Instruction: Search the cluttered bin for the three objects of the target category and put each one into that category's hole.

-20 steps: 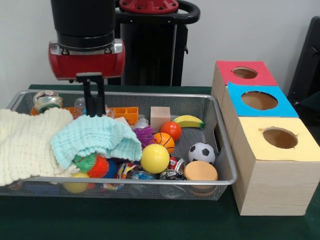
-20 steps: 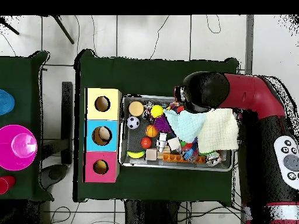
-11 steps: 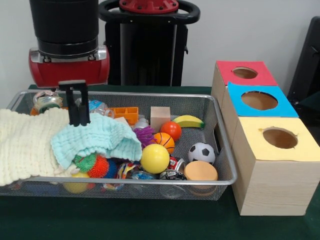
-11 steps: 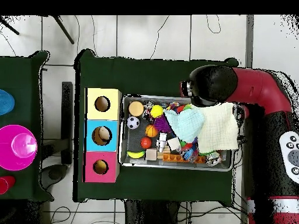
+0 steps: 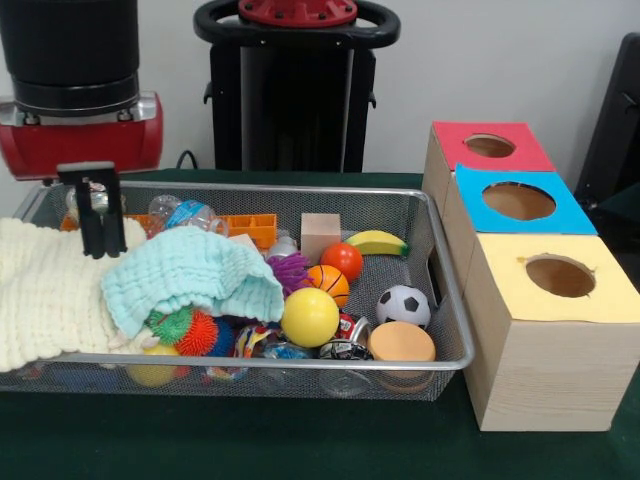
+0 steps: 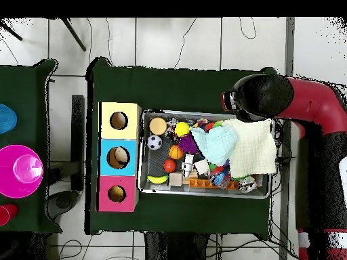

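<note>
My gripper (image 5: 102, 246) hangs over the left end of the wire bin (image 5: 440, 262), its thin black fingers close together with nothing between them. The tips sit just above the cream cloth (image 5: 45, 290), beside the teal cloth (image 5: 190, 275). Right of the cloths lie a yellow ball (image 5: 310, 317), a small basketball (image 5: 328, 284), a red-orange ball (image 5: 343, 259), a soccer ball (image 5: 403, 305), a banana (image 5: 376, 242) and a wooden cube (image 5: 320, 234). Spiky balls (image 5: 186, 329) peek out under the teal cloth. In the overhead view the arm's wrist (image 6: 262, 98) hides the gripper.
Three boxes with round holes stand right of the bin: red (image 5: 490, 146), blue (image 5: 518, 200), yellow (image 5: 560, 275). An orange disc (image 5: 401, 342), an orange block tray (image 5: 250, 228), a plastic bottle (image 5: 182, 213) and a tape roll (image 5: 75, 201) also lie in the bin.
The gripper has travelled left along the bin, from the teal cloth's back edge to above the cream cloth. Nothing in the bin has shifted.
</note>
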You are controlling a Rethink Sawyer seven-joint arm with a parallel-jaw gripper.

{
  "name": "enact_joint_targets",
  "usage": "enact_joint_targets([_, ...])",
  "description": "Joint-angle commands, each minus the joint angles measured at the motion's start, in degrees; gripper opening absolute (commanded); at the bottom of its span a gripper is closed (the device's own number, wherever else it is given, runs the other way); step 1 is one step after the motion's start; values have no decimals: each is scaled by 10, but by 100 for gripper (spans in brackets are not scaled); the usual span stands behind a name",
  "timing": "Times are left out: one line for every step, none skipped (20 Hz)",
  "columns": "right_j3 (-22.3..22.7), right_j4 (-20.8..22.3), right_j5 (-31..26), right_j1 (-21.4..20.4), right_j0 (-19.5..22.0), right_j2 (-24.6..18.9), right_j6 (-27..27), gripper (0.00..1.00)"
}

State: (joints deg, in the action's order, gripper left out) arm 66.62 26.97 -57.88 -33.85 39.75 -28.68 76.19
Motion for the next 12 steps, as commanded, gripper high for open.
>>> enact_joint_targets([-26, 31, -75, 34, 17, -32, -201, 0])
enact_joint_targets([-27, 30, -76, 35, 17, -31, -201, 0])
enact_joint_targets([-24, 30, -73, 35, 18, -32, -201, 0])
enact_joint_targets([-23, 29, -72, 34, 18, -31, -200, 0])
enact_joint_targets([-21, 28, -71, 34, 18, -31, -199, 0])
enact_joint_targets([-20, 27, -71, 34, 18, -30, -199, 0])
enact_joint_targets([-18, 26, -71, 33, 17, -30, -196, 0])
enact_joint_targets([-17, 25, -71, 32, 17, -30, -195, 0])
enact_joint_targets([-15, 23, -71, 32, 17, -30, -193, 0])
enact_joint_targets([-13, 22, -71, 32, 18, -31, -192, 0])
enact_joint_targets([-11, 20, -70, 31, 18, -31, -190, 100])
enact_joint_targets([-11, 20, -71, 31, 18, -31, -190, 100])
